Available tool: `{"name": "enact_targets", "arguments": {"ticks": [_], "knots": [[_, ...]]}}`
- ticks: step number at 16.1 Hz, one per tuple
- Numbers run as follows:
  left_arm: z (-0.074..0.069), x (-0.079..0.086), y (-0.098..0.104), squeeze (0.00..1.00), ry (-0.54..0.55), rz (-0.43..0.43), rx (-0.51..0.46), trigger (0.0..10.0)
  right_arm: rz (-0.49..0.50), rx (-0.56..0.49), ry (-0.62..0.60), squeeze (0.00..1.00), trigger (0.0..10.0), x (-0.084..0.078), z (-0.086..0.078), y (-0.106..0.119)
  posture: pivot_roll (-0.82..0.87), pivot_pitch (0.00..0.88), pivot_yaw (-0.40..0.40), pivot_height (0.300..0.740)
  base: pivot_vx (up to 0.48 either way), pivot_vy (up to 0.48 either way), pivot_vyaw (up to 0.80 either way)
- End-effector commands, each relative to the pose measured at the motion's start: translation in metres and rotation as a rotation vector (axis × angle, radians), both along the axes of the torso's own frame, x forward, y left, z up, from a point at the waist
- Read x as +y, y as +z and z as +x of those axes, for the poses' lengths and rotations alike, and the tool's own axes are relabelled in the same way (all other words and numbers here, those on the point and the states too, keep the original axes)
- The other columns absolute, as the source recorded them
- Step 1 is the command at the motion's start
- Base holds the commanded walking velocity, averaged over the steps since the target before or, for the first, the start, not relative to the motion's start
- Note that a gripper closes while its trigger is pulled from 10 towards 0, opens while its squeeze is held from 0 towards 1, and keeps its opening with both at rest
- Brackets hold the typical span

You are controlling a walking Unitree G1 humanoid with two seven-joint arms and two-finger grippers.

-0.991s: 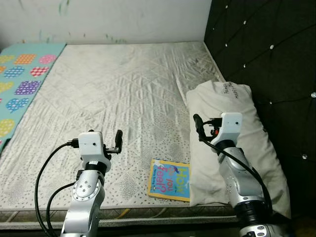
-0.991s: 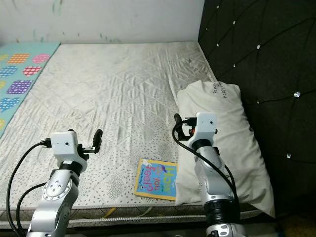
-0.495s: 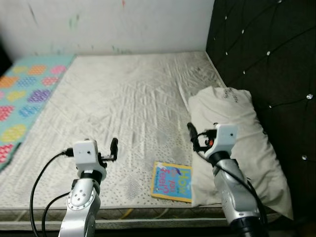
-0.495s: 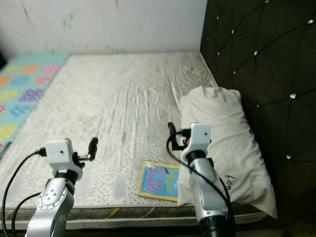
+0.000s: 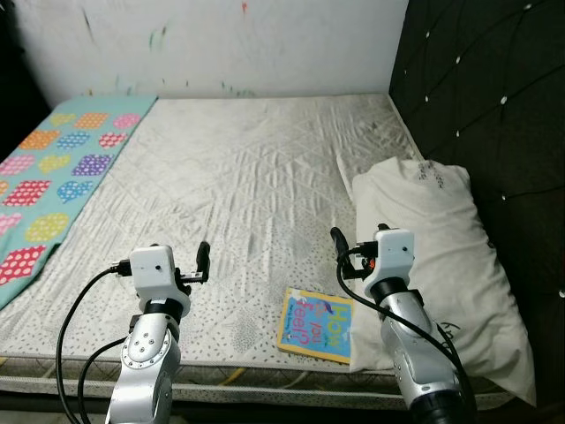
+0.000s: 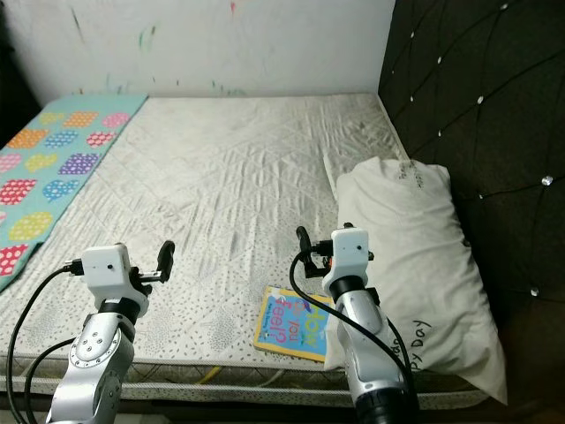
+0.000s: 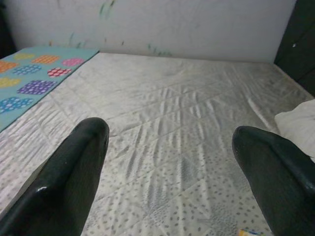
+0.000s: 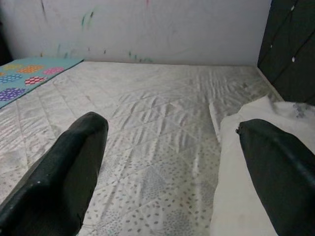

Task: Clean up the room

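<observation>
From the head views, you have a book (image 5: 317,325) lying flat at the near edge of the mattress (image 5: 238,185), its right edge tucked just under the pillow (image 5: 437,265). The right gripper (image 5: 337,239) hovers just beyond it, the left gripper (image 5: 203,257) well off to the left. In each wrist view, the fingers (image 7: 74,167) stand wide apart and hold nothing. You would do best to lower the right gripper onto the book's free left edge, sliding it clear of the pillow before pinching.

Book (image 5: 315,325): perhaps "How you feel?"
</observation>
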State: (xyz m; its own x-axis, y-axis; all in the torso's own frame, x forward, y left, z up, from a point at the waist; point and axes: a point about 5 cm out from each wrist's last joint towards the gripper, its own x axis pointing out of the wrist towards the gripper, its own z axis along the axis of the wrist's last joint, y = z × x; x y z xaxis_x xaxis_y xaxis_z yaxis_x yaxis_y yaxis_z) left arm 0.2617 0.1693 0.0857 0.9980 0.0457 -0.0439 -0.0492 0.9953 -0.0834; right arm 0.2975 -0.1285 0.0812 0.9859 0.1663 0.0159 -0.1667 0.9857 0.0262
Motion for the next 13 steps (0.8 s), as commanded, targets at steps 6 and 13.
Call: {"name": "enact_targets", "arguments": {"ticks": [6,13], "knots": [[-0.024,0.024,-0.014,0.00,0.038,0.002,0.044,10.0,0.050,-0.072,0.059,0.00,10.0,-0.005,-0.020,0.023,-0.09,0.075,0.012,0.740,0.000,0.000,0.00],[-0.017,0.029,-0.021,0.00,0.046,-0.062,0.065,10.0,0.001,-0.037,0.111,0.00,10.0,-0.005,-0.011,0.023,-0.13,0.068,0.006,0.740,0.000,0.000,0.00]]}}
